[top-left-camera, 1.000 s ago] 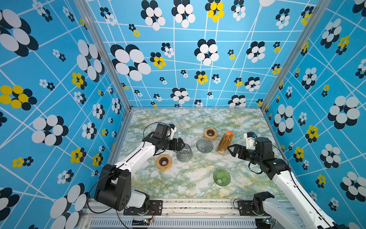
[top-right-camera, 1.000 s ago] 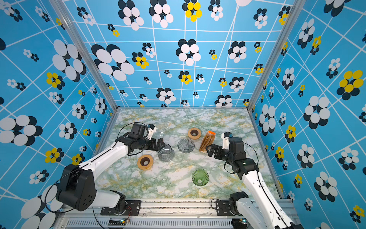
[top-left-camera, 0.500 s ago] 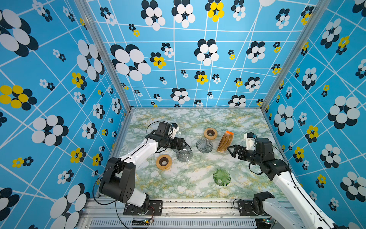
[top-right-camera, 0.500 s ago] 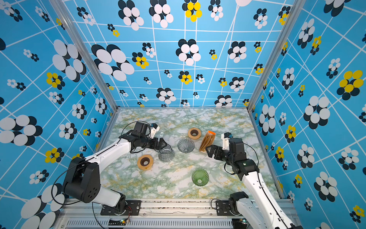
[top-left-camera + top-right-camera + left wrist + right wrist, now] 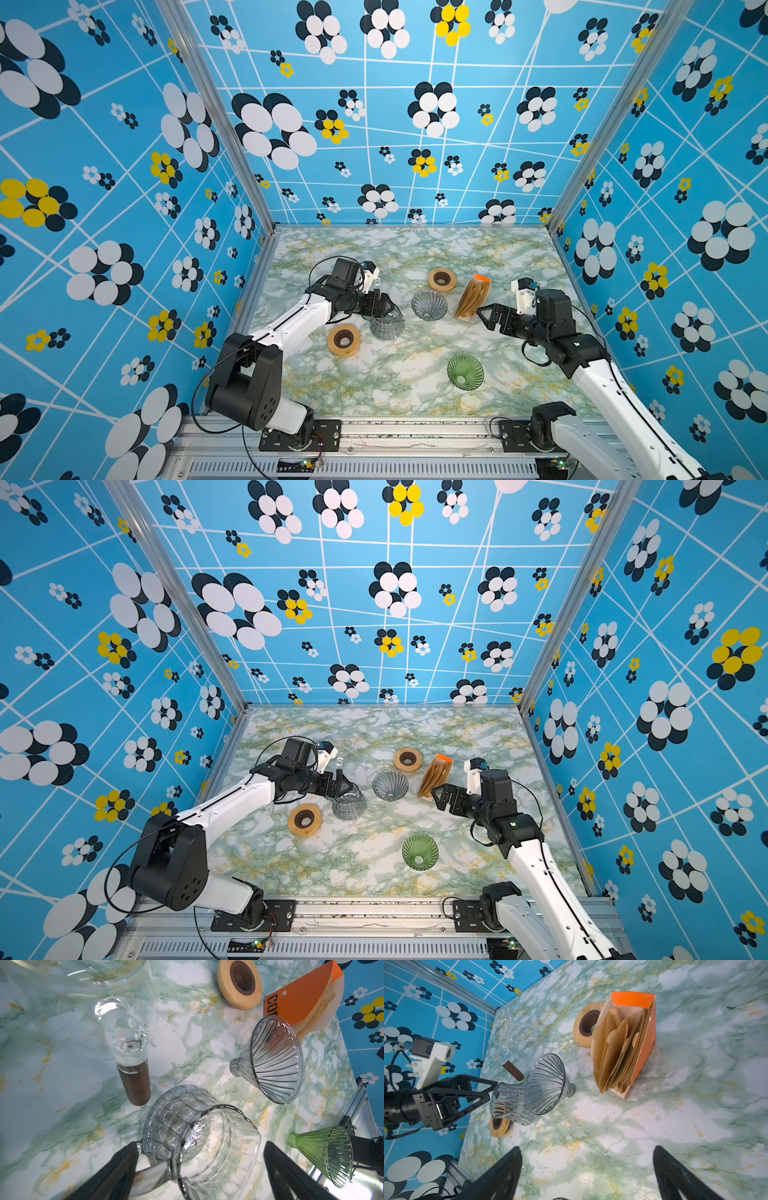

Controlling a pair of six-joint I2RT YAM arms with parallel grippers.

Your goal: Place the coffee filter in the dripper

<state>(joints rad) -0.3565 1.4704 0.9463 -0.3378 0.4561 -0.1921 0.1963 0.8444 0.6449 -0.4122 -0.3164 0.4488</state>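
Note:
Brown paper coffee filters (image 5: 618, 1057) stand fanned in an orange box (image 5: 645, 1043), seen in both top views (image 5: 471, 297) (image 5: 434, 777). A grey ribbed glass dripper (image 5: 429, 305) (image 5: 544, 1084) stands upright just left of the box. A green glass dripper (image 5: 465, 372) (image 5: 332, 1157) lies nearer the front. My left gripper (image 5: 388, 311) (image 5: 201, 1147) is open, its fingers straddling a grey patterned glass jug (image 5: 187, 1136) (image 5: 387, 326). My right gripper (image 5: 487, 318) (image 5: 586, 1149) is open and empty, just right of the filter box and well above the table.
Two wooden rings lie on the marble table, one behind the grey dripper (image 5: 441, 279) and one left of the jug (image 5: 343, 340). A clear glass server (image 5: 512, 1032) with a dark wooden handle (image 5: 135, 1084) sits behind the left gripper. Blue patterned walls enclose three sides.
My left gripper has edged forward over the glass jug and its arm has shifted. The right arm has hardly moved.

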